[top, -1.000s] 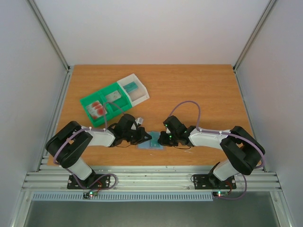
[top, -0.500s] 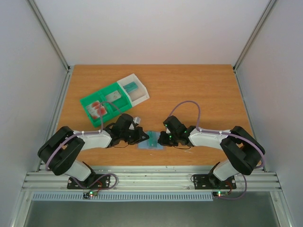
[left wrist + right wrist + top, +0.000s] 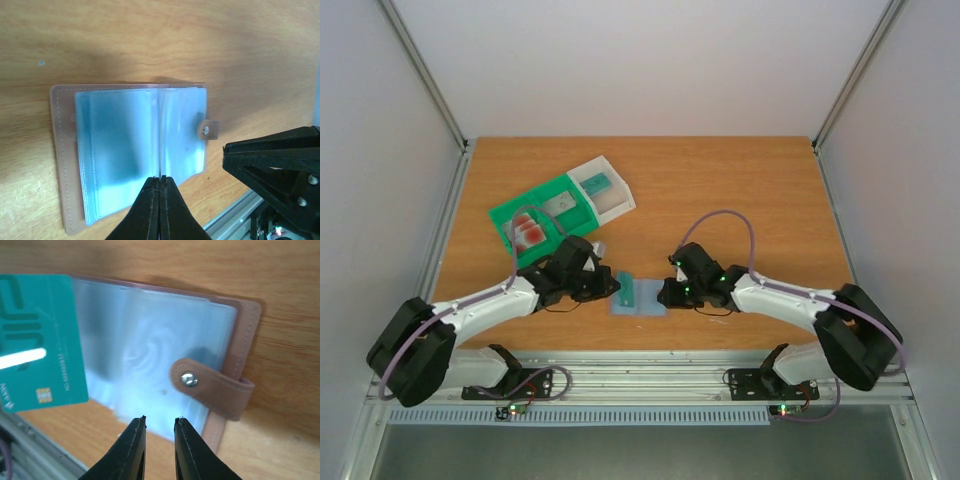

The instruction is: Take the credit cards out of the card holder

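The card holder (image 3: 642,306) lies open on the table near the front edge, a tan cover with clear blue-grey sleeves (image 3: 125,150). My left gripper (image 3: 618,288) is shut on a greenish-teal credit card (image 3: 627,290) and holds it over the holder's left half. In the left wrist view the card shows only as a thin edge (image 3: 160,167) running out from my closed fingertips (image 3: 160,179). In the right wrist view the card (image 3: 37,340) hangs at the left above the holder (image 3: 150,350). My right gripper (image 3: 159,421) is slightly open and empty over the holder's near edge by the snap strap (image 3: 210,385); it also shows in the top view (image 3: 664,293).
A green-and-white compartment tray (image 3: 552,195) stands at the back left. It holds pale cards with red blotches (image 3: 528,230) and a teal card (image 3: 600,185). The metal rail (image 3: 640,380) runs along the table's front edge.
My left gripper has drawn the teal card leftward, away from the holder's middle, and the left arm has stretched out and risen. The right arm has shifted a little to the right.
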Controlling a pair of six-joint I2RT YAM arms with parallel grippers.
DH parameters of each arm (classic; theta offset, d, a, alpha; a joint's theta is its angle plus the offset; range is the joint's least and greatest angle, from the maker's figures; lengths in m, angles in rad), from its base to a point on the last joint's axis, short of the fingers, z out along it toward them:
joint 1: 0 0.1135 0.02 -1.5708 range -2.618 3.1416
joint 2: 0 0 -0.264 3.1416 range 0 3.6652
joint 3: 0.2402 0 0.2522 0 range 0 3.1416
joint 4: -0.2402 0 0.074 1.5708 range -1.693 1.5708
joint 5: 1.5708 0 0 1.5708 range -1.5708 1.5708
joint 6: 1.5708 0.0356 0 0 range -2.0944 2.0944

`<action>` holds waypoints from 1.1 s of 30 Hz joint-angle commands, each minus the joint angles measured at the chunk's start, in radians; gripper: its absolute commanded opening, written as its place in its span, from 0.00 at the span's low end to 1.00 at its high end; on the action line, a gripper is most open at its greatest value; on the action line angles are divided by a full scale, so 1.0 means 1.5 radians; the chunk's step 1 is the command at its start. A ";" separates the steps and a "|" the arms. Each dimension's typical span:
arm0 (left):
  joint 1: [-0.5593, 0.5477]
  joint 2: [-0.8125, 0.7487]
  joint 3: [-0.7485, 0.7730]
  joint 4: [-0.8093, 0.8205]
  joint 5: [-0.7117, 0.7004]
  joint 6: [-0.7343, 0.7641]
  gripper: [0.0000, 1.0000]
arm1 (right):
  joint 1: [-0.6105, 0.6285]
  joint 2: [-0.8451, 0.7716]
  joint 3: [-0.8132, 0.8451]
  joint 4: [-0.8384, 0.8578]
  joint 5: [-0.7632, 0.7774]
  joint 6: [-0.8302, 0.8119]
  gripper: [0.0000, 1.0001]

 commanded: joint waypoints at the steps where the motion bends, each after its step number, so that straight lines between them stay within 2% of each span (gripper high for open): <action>1: 0.004 -0.050 0.050 -0.087 -0.003 0.084 0.00 | 0.001 -0.083 0.028 -0.055 -0.024 -0.077 0.20; 10: 0.005 -0.051 0.118 -0.129 0.220 0.197 0.00 | -0.002 -0.200 0.090 -0.212 -0.063 -0.153 0.31; 15: 0.005 -0.071 0.101 -0.083 0.309 0.196 0.00 | -0.010 -0.257 0.132 -0.288 -0.110 -0.188 0.32; 19: -0.002 -0.079 0.091 -0.035 0.399 0.178 0.00 | -0.021 -0.263 0.164 -0.322 -0.180 -0.195 0.38; 24: -0.008 -0.114 0.078 -0.017 0.433 0.185 0.00 | -0.034 -0.260 0.190 -0.339 -0.238 -0.194 0.44; 27: -0.011 -0.113 0.079 -0.004 0.458 0.183 0.00 | -0.040 -0.258 0.216 -0.371 -0.217 -0.201 0.54; 33: -0.014 -0.115 0.086 -0.008 0.471 0.191 0.00 | -0.046 -0.250 0.240 -0.383 -0.263 -0.221 0.57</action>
